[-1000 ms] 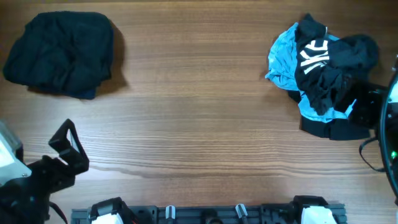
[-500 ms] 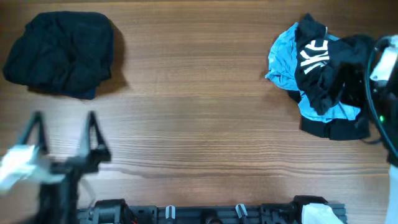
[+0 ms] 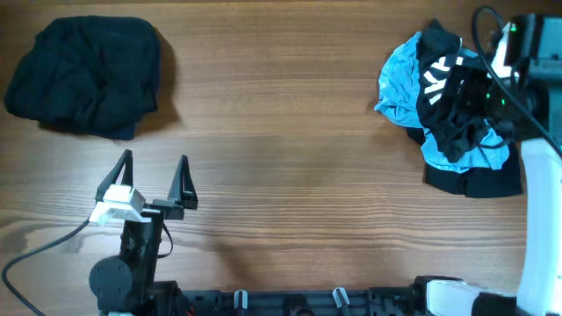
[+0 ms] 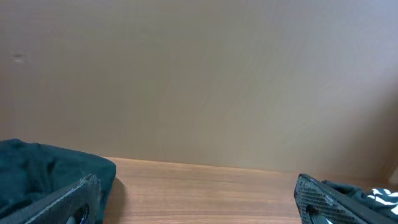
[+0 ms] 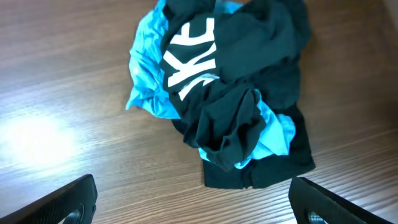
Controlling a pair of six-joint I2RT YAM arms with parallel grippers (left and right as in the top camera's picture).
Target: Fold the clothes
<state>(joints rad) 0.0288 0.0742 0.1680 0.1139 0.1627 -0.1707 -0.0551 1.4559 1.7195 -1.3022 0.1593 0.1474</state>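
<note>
At 2 o'clock the right gripper (image 5: 191, 186) hovers spread wide over the crumpled black-and-blue garment (image 5: 230, 93), probably to seize it; the left gripper (image 3: 151, 175), also spread, moves at 7 o'clock.

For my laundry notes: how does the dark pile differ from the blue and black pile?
The dark cloth pile is one plain colour; the blue and black cloth pile shows white letters. The dark pile lies alone; the right hand hangs above the other. The dark pile lies folded, the other unfolded.
</note>
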